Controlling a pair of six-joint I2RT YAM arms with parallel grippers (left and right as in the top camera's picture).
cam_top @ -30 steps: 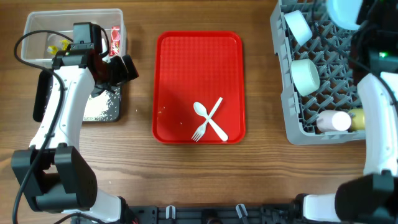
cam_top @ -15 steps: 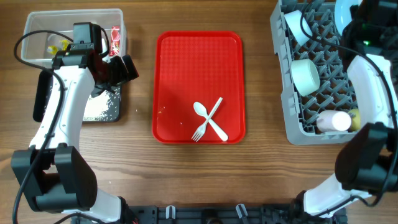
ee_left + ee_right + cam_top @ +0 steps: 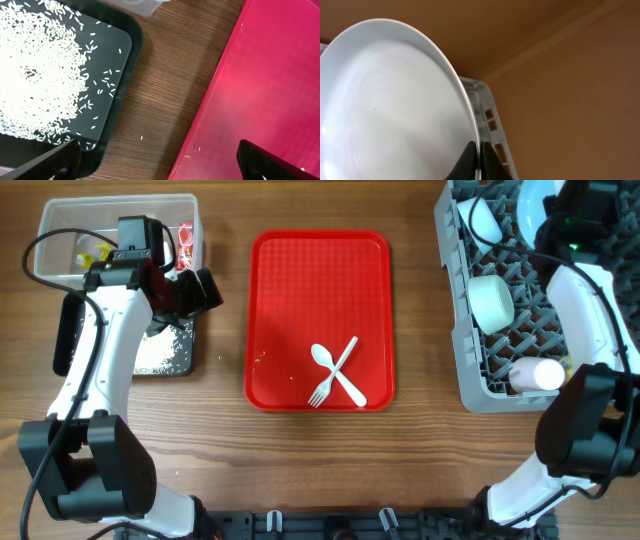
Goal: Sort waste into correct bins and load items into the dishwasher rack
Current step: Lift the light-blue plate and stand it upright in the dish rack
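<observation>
Flat red tray point(image 3: 320, 300) sits mid-table below me. Brown wooden table point(image 3: 230, 470) under it, grain running sideways.

The table point(image 3: 420, 450) is brown wood with the grain running left to right. Four things sit directly on it. At the far left is a clear tub point(image 3: 60, 215), and a black tray point(image 3: 127, 70) lies just in front of it (whether they touch is hard to tell). A red tray point(image 3: 320, 300) lies flat in the middle. A grey rack point(image 3: 470, 380) stands at the right. One grain of rice point(image 3: 141, 137) lies on the bare wood between the black and red trays.
</observation>
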